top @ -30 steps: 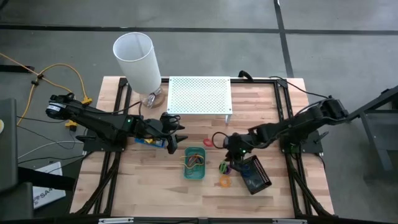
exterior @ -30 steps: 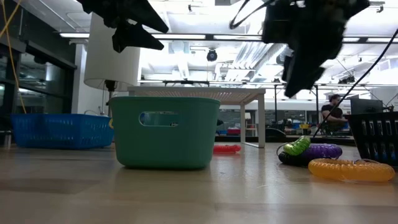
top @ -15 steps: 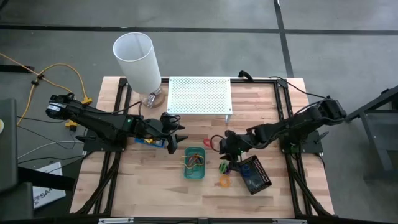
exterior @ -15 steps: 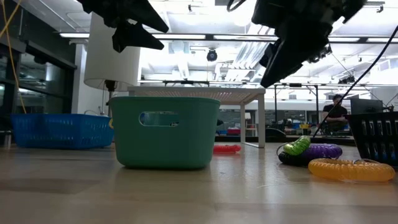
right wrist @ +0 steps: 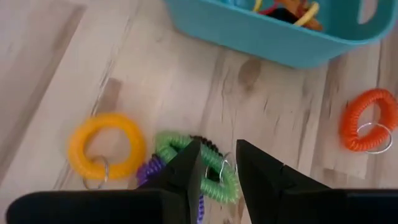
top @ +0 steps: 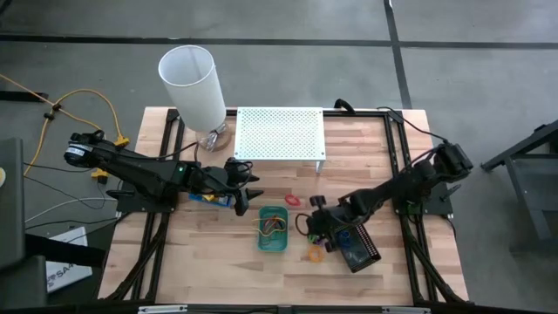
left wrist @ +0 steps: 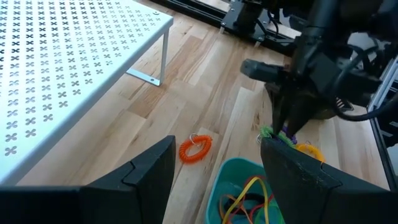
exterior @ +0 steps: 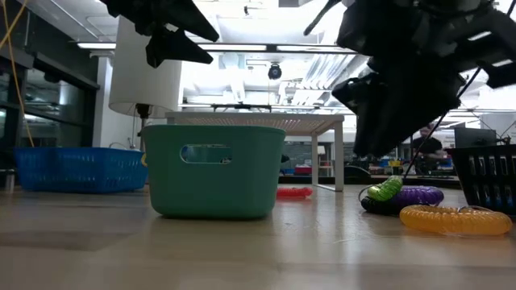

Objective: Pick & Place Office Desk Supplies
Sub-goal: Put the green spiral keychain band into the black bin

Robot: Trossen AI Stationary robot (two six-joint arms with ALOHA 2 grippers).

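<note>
While our left gripper waits with its jaws wide apart beside the green plastic tray, our right gripper hangs partly spread, gripping nothing, just above the green, purple and black coil rings. The yellow coil ring lies near them.

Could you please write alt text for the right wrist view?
The right gripper, fingers slightly apart, hovers over a green coil ring tangled with a purple one. A yellow ring, an orange ring and the teal tray lie nearby.

Right gripper swung lower — now over green coil
</note>
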